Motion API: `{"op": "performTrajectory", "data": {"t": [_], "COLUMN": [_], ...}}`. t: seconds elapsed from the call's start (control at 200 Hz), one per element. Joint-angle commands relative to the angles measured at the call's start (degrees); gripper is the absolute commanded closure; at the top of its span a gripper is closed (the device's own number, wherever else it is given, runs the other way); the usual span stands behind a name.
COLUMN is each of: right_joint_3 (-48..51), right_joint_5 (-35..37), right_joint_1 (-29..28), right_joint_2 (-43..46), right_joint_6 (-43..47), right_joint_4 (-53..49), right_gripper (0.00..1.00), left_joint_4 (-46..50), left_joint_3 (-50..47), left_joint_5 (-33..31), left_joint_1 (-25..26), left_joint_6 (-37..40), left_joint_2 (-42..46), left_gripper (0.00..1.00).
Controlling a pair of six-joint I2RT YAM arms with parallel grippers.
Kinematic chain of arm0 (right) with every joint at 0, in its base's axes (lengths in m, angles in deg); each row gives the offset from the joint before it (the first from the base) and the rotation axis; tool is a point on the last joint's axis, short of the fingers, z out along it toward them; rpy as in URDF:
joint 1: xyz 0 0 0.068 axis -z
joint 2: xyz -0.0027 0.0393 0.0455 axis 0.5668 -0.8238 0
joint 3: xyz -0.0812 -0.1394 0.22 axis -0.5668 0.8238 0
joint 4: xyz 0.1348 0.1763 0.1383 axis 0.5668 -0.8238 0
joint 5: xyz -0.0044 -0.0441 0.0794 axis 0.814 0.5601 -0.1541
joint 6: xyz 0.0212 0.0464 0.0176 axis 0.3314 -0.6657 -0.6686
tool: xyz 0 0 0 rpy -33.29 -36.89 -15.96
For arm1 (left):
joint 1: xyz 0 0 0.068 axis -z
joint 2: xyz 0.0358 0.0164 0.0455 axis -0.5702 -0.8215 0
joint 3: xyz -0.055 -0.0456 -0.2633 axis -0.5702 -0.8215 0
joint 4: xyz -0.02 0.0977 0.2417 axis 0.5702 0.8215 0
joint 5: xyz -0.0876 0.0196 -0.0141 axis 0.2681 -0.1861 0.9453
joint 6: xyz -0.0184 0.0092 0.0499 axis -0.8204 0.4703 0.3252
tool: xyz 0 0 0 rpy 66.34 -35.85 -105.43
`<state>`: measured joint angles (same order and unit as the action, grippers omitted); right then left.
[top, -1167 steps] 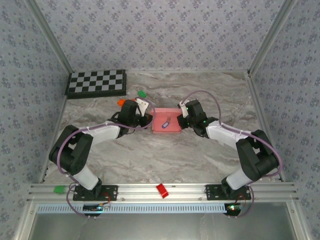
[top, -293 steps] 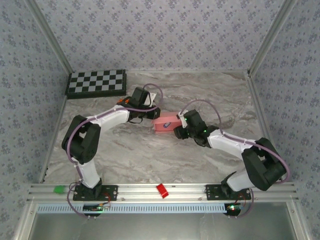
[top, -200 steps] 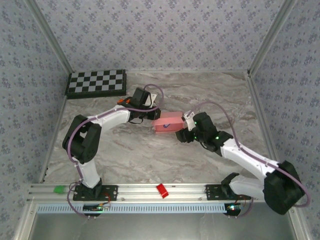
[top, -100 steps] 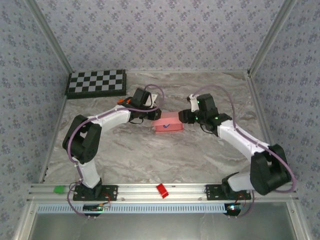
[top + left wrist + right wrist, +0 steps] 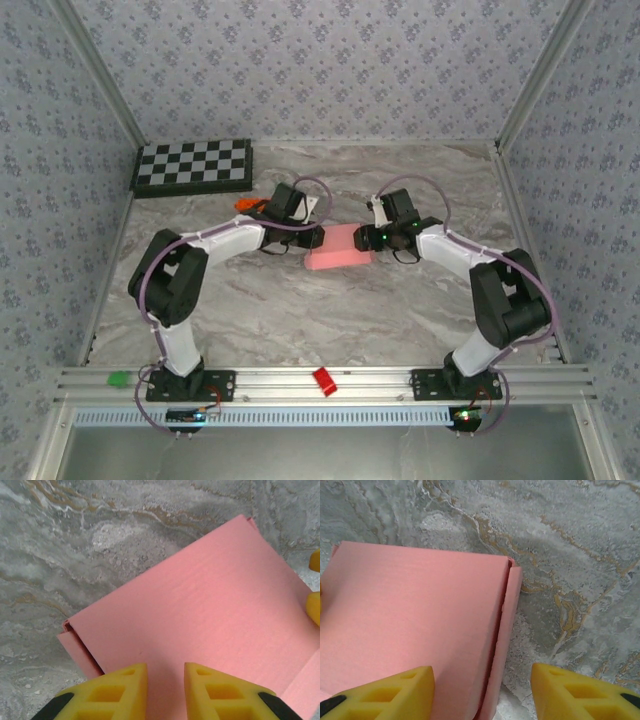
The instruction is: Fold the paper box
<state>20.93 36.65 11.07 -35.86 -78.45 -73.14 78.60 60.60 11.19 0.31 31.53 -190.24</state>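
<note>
We can't tell if the barely-parted left hand (image 5: 166,667) grips the paper box (image 5: 200,595), probably steadying; right hand (image 5: 482,672) wide open, straddling its edge.

Top view high, looking down; both wrists close over paper box (image 5: 200,605)

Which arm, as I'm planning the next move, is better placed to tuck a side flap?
Probably right: the right gripper, jaws wide, straddles the side flap of the paper box; the left gripper, jaws narrow, sits over the flat top.
</note>
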Motion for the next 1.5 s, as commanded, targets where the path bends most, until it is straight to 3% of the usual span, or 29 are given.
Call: {"op": "performTrajectory", "data": {"t": [0.0, 0.31, 0.54, 0.83, 1.094, 1.279, 1.499], "right_joint_3": [-1.48, -4.86, -9.27, -5.78, 4.53, 13.55, 21.13], "right_joint_5": [-0.27, -1.72, 2.51, 6.05, 5.64, 1.53, 1.89], "right_joint_1": [0.50, 0.56, 0.26, 0.84, 1.31, 1.05, 0.00], "right_joint_2": [-1.62, -7.49, -8.09, 2.17, 12.76, 21.41, 27.59], "right_joint_6": [-0.88, 1.17, 4.18, 2.07, -3.40, -8.08, -12.95], "right_joint_4": [-1.07, -2.44, -6.84, -7.03, -5.48, -2.74, 0.51], "right_gripper": [0.45, 0.49, 0.48, 0.44, 0.43, 0.42, 0.42], "left_joint_4": [0.23, -1.34, -1.82, 1.18, 4.35, 6.35, 5.16], "left_joint_3": [-1.43, -5.01, -6.01, 0.22, 7.86, 11.03, 9.91], "left_joint_5": [0.92, 0.30, 0.58, -2.15, -1.41, 8.18, 17.18], "left_joint_1": [0.80, 2.01, 2.26, -1.51, -3.20, -5.13, -5.57], "left_joint_6": [-0.73, -2.63, -3.49, -0.15, 10.24, 15.35, 16.30], "left_joint_2": [-1.03, -0.43, 4.30, 3.65, -3.77, -8.26, -10.17], "left_gripper": [0.74, 0.74, 0.73, 0.59, 0.38, 0.36, 0.37]}}
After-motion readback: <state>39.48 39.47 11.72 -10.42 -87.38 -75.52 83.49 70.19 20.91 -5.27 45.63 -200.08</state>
